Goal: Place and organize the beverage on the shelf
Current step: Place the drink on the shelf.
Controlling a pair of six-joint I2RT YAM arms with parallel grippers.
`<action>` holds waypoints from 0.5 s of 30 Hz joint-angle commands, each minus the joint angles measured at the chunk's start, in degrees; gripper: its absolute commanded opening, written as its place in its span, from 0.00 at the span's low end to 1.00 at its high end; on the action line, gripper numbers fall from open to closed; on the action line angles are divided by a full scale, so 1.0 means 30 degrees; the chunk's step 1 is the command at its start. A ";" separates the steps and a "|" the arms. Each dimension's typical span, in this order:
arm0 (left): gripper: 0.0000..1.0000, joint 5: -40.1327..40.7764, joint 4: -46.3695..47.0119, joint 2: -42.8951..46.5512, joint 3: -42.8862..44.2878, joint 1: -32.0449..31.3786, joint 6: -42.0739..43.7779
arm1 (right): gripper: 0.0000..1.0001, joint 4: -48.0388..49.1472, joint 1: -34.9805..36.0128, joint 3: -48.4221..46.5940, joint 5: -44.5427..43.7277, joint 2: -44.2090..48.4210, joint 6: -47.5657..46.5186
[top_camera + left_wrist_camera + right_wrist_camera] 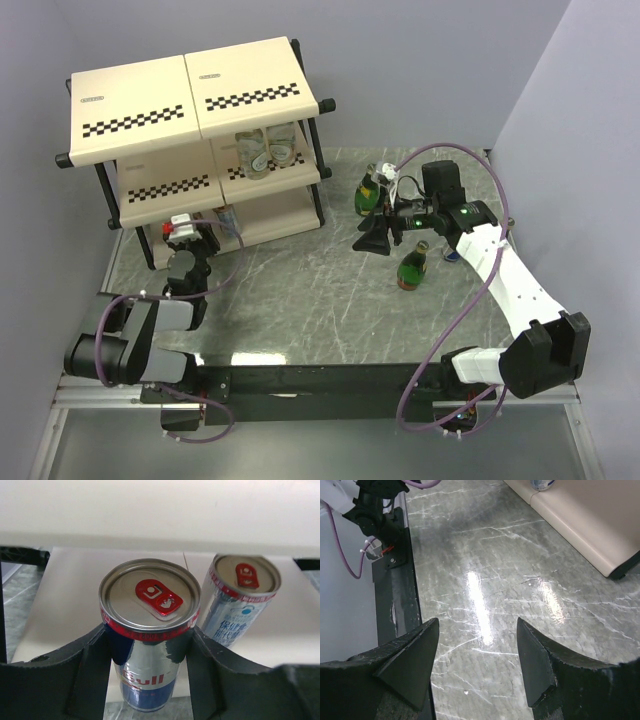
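Beverage stock is partly shelved. Overhead view: the shelf [190, 100] stands at the far left of the table [300, 300]. Two clear bottles [265, 150] sit on the right side of its middle tier, and nothing stands on the top tier. The left claw [187, 245] is at the front edge of the bottom tier, and the right claw [375, 238] hangs over mid-table. At least two green bottles [413, 265] stand on the table near the right claw, not yet shelved. A small blue item under the right arm is too hidden to name. Left wrist view: the claw is clenched on a can [150, 630], upright at the lip of the bottom tier, just beside a second can [242, 600] already standing on that tier. Whether the held can's base rests on the panel I cannot tell. Right wrist view: the claw stands released above the table, nothing between its fingers. Judgement: clear bottles done, cans in progress, green bottles outstanding.
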State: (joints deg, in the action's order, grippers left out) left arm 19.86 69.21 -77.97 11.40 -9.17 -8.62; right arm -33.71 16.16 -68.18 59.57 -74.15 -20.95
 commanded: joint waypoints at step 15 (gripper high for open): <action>0.00 -0.1374 0.5552 -0.1957 0.1620 0.0712 0.0823 | 0.70 0.0105 -0.0466 -0.0065 0.0651 0.0400 -0.0370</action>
State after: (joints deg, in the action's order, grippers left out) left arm 17.58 70.02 -83.64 13.63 -7.60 -6.81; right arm -33.87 15.44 -68.18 59.75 -74.15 -21.15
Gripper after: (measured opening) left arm 0.574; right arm 0.699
